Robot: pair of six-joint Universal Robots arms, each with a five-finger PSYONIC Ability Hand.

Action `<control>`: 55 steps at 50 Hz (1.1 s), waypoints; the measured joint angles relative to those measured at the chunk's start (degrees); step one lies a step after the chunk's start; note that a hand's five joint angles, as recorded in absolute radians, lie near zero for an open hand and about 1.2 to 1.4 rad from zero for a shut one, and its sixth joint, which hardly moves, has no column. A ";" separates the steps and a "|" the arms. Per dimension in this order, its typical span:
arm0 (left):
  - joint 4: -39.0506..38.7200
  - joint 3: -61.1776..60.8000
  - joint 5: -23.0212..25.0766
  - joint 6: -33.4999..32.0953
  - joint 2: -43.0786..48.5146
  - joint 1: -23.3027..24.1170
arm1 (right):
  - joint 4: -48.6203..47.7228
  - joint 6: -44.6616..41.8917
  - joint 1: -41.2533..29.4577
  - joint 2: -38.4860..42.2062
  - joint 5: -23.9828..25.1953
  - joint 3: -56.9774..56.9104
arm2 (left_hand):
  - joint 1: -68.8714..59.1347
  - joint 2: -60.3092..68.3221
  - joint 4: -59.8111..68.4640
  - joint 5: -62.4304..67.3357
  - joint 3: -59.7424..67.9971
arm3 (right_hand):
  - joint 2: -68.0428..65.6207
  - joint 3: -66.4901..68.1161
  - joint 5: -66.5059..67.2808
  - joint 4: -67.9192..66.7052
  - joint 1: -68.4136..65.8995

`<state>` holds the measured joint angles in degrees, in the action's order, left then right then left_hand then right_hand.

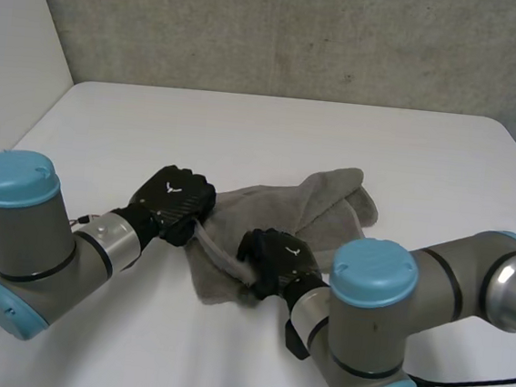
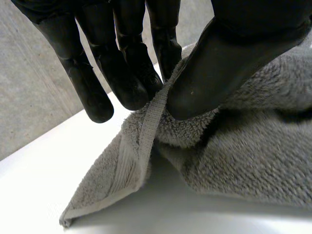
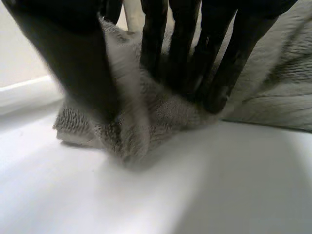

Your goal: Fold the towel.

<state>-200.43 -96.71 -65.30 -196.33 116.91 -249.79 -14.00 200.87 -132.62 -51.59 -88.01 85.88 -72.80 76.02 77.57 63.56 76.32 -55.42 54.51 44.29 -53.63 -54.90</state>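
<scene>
A grey towel lies crumpled in the middle of the white table. My left hand is at the towel's left edge. In the left wrist view, this hand pinches the towel's hemmed edge between thumb and fingers, and a corner hangs down to the table. My right hand is on the towel's near edge. In the right wrist view, its thumb and fingers close on a raised bunch of the towel.
A rough grey wall stands behind the table's far edge, with a white wall to the left. Bare tabletop surrounds the towel on all sides. Both forearms reach in over the table's near side.
</scene>
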 measured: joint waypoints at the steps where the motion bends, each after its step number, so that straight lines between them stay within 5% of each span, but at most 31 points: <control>1: 0.10 0.14 0.00 0.13 -0.20 0.06 | -0.12 0.26 -0.10 0.40 -0.04 -0.63 | -0.02 0.00 0.08 0.00 0.00 | -10.70 8.94 10.58 -10.38 -10.43; 4: 0.34 0.50 -0.02 0.48 -1.18 0.20 | -0.53 0.86 -0.05 0.53 -0.10 -1.91 | -0.22 0.00 0.08 0.01 0.00 | -18.72 21.23 21.88 -22.32 -21.38; 13: 0.52 5.45 -0.40 2.58 -8.58 0.75 | 0.65 1.21 5.02 -8.96 0.96 -9.40 | -0.29 0.00 0.11 0.03 0.01 | -18.72 21.35 22.03 -22.77 -21.68; 20: 2.10 20.58 -4.22 10.66 -12.68 0.86 | 13.83 -4.29 13.06 -10.90 6.37 -33.32 | -0.51 0.80 0.12 0.88 0.66 | -18.72 21.47 22.03 -22.80 -21.71; 24: 4.92 30.38 -9.47 16.80 -13.29 0.93 | 22.71 -9.95 16.47 -9.67 8.68 -48.50 | -0.51 0.91 0.14 2.39 0.82 | -20.32 21.53 22.04 -22.81 -21.71; 29: 7.95 34.30 -13.29 20.74 -14.36 1.25 | 31.32 -27.73 14.46 -6.40 4.04 -59.01 | -0.53 0.92 0.34 3.76 0.83 | -20.43 21.54 22.16 -22.82 -21.71; 33: 8.78 28.89 -12.95 21.20 -15.32 1.64 | 32.52 -42.45 9.39 -7.23 -1.53 -52.78 | -1.02 1.12 0.35 3.95 0.83 | -20.62 21.54 23.13 -23.13 -21.74; 38: 8.54 18.25 -10.08 20.65 -15.29 1.87 | 27.30 -49.91 5.31 -11.00 -2.99 -35.84 | -1.04 1.12 0.36 4.13 0.83 | -20.63 21.55 23.19 -23.13 -21.91; 46: 6.75 2.63 -6.20 15.71 -11.94 1.75 | 19.95 -49.36 2.86 -12.33 -0.87 -12.33 | -1.06 1.13 0.36 4.16 0.83 | -19.33 20.25 21.42 -21.62 -20.09; 55: 4.06 -3.64 -5.93 8.37 -9.28 0.10 | 18.03 -40.72 4.87 -10.30 -0.03 -3.49 | -1.06 1.13 0.36 4.16 0.83 | 36.42 -34.98 -36.34 33.62 35.28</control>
<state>-196.38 -100.36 -71.23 -187.96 107.63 -249.69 4.03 160.15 -127.75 -61.89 -88.04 82.39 -73.86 77.15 77.93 67.72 77.15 -19.00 19.53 7.94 -20.01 -19.62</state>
